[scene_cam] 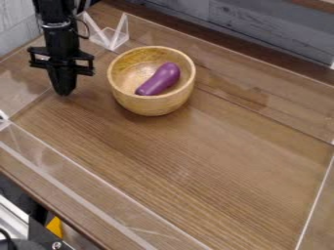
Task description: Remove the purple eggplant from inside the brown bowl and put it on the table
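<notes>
One broad wooden table (216,161) fills most of my camera view, its brown grain streaky, with a clear plastic wall (280,34) rising along the far edge. Next in size I have the brown bowl (125,73), round and light wood with a thick rim, sitting upright on the table toward the back, left of the middle of my picture. Its smooth tan inside faces up toward me.

Just beside the bowl, on the picture's left, my black gripper (62,88) hangs over the table, pointing down. Its jaws are pressed together, and I see nothing pinched in them. The tips are near the wood; from this angle I can't tell whether they touch it. They are outside the bowl, apart from its wall.

The purple eggplant (158,79) is smaller, glossy and plump, and it lies inside the bowl, toward the side away from my gripper. It slants across my picture, one end higher up and to the right, the other lower and to the left, close to the near part of the rim.

Smallest, down in the lower left corner beyond the table's edge, I get a bit of something yellow (55,227) among dark cables.
</notes>
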`<action>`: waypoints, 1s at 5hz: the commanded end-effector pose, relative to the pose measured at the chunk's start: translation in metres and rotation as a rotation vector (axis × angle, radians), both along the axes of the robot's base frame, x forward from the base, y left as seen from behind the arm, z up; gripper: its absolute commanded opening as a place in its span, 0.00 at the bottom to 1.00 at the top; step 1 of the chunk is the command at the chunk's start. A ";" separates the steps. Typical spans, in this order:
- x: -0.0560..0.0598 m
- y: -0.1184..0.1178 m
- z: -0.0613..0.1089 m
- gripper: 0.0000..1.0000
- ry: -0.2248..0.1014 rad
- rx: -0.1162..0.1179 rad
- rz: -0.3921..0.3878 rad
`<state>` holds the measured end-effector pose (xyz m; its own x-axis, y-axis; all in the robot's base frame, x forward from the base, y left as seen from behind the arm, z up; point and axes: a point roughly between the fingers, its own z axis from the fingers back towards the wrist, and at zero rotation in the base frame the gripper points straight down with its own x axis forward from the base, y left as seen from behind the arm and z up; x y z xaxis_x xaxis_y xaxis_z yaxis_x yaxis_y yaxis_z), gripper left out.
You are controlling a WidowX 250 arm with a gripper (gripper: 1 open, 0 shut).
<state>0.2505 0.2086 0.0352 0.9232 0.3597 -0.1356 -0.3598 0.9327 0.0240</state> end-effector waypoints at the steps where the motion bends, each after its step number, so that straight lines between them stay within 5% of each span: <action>1: 0.000 0.007 0.030 0.00 -0.065 0.050 -0.001; 3: -0.002 0.007 0.040 0.00 -0.079 0.046 -0.016; 5: 0.019 -0.014 0.065 0.00 -0.115 0.017 -0.052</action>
<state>0.2611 0.1910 0.0678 0.9410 0.3149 -0.1238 -0.3206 0.9467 -0.0295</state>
